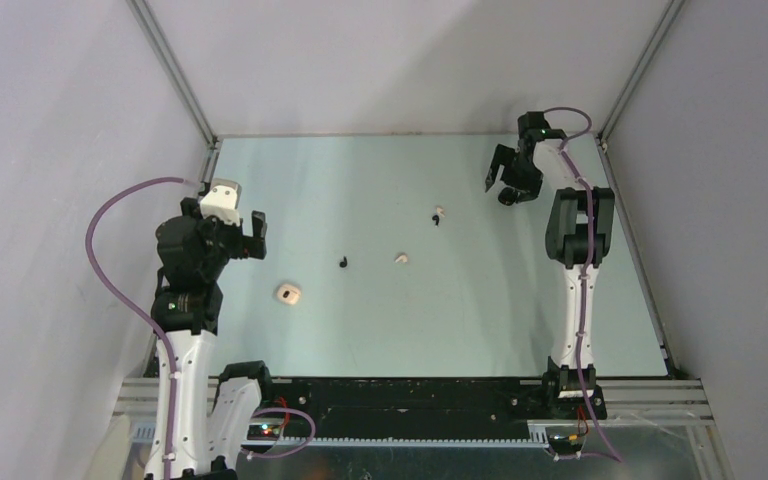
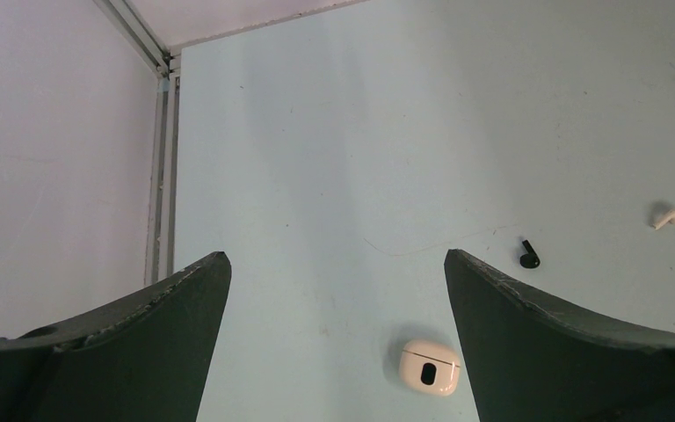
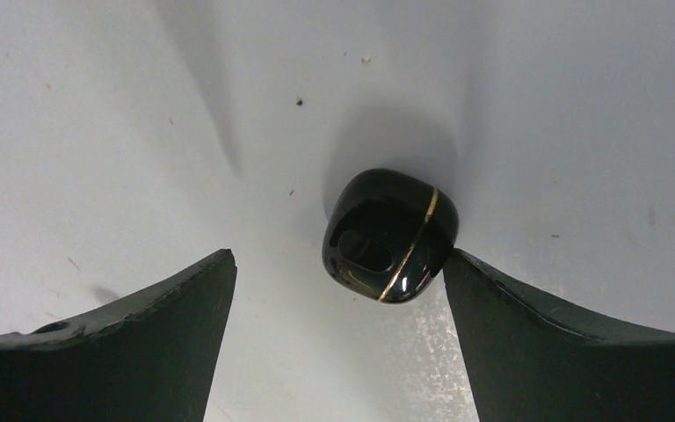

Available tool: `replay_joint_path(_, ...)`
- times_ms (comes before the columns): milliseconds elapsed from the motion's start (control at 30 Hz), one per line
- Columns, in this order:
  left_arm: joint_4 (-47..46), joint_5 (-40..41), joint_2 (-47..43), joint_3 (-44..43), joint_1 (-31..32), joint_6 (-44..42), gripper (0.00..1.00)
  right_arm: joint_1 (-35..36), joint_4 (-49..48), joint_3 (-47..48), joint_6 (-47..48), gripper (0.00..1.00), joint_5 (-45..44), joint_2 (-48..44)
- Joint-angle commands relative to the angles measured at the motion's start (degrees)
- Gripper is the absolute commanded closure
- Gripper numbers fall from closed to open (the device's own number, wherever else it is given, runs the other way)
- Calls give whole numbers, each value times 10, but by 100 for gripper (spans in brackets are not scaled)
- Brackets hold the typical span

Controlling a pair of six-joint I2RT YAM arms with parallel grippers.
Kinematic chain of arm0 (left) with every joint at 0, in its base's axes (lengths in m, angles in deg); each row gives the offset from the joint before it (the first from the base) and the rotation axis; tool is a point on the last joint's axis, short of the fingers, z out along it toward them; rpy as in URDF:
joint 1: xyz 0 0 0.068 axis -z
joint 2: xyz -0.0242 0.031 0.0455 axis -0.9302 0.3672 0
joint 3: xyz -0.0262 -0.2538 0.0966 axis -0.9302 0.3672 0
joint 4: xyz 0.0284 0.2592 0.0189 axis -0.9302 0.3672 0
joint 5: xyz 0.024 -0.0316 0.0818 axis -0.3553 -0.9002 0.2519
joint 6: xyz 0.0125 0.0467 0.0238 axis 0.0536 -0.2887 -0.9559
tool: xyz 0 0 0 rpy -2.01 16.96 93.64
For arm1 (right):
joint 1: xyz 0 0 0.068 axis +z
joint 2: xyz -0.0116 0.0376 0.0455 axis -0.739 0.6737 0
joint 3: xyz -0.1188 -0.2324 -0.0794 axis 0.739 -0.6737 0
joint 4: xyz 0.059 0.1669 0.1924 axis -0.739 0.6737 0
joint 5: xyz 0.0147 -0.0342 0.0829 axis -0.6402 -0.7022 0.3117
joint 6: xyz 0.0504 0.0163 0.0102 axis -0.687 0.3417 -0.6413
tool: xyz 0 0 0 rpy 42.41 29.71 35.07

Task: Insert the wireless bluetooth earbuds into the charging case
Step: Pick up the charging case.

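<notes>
Left gripper [image 1: 256, 232]: jaws spread wide, nothing between them, held high over the left side of the table [image 1: 360, 170] and tilted toward the middle, probably to keep the loose parts within the wrist camera's sight. Beige charging case [image 2: 431, 367] lying flat low in that view, a dark oval on its upper face; lid open or shut not to be told. Black earbud [image 1: 343, 263] and beige earbud [image 1: 401, 258] resting apart on the bare surface beyond that case, none yet seated in either case. Second beige earbud [image 1: 440, 210] and second black earbud [image 1: 435, 220] just beside each other farther back, contact between them too small to judge. Right gripper [image 1: 512, 178]: jaws likewise wide apart, gripping nothing, lowered at the far right corner to straddle the black charging case [image 3: 391, 235], a glossy pebble with a gold seam. Case sitting on the table, off centre, close against one finger [image 3: 527, 316]; actual contact unclear. Such straddling presumably meant for a squeeze across the case's sides. Task judged barely begun: all four buds out in the open, spread between the black case and the beige one. Likely hazard: glossy rounded shell slipping or spinning under an off-centre pinch.
</notes>
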Motion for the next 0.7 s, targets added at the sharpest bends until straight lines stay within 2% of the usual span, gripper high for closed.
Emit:
replay_joint_path(0,-16,3,1,0,-3,-3,1,10,-3,43,3,8,-45,14)
replay_joint_path(300,-15,4,1,0,-3,-3,1,23,5,61,15,14,-60,36)
replay_joint_path(400,-16,2,1,0,-2,-3,1,25,5,60,22,33,-52,38)
replay_joint_path(500,-14,2,2,-1,-3,-2,1,28,3,59,31,47,-54,40)
replay_joint_path(667,-17,-2,5,0,-3,-1,1,39,0,61,50,62,-78,42)
